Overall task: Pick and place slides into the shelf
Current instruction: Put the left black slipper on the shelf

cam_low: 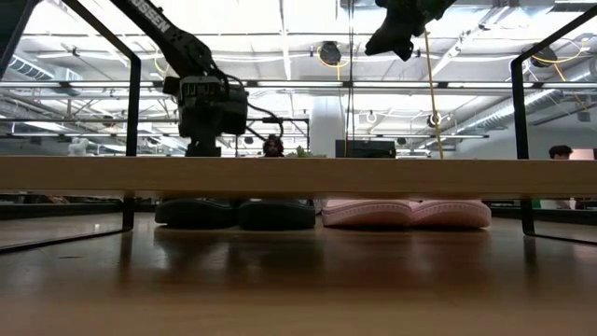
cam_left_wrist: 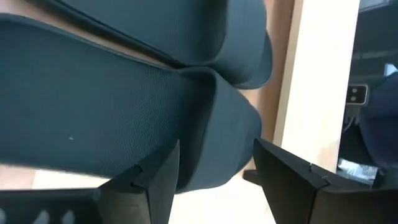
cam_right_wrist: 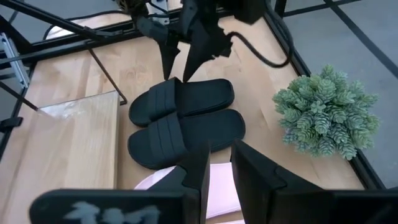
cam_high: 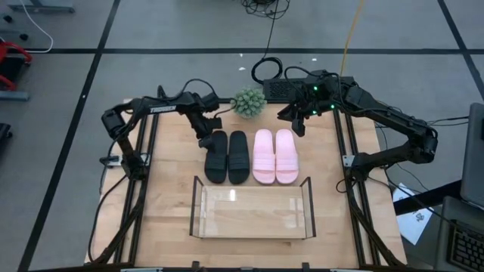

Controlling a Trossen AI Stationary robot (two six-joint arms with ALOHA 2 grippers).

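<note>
Two black slides (cam_high: 227,156) and two pale pink slides (cam_high: 274,156) lie side by side, soles down, on the table's far half. The clear shelf (cam_high: 195,208) stands nearer. My left gripper (cam_high: 206,136) (cam_left_wrist: 214,177) is open above the left side of the leftmost black slide (cam_left_wrist: 124,106). One finger (cam_left_wrist: 158,180) is over the footbed and the other (cam_left_wrist: 283,180) is beyond the slide's end. My right gripper (cam_high: 299,121) (cam_right_wrist: 219,171) hangs high over the pink slides' far end, open by a narrow gap. My left gripper comes from above, pointing down, at the left side of the leftmost black slide, with the strap's outer side between its open fingers. I cannot tell whether a finger touches the strap. The slide lies flat on the table.
A small green plant (cam_high: 248,102) (cam_right_wrist: 326,115) stands at the table's far edge, between the two grippers. Black frame rails run along the table's left (cam_high: 144,174) and right (cam_high: 349,174) sides. Bare wood shows on either side of the shelf.
</note>
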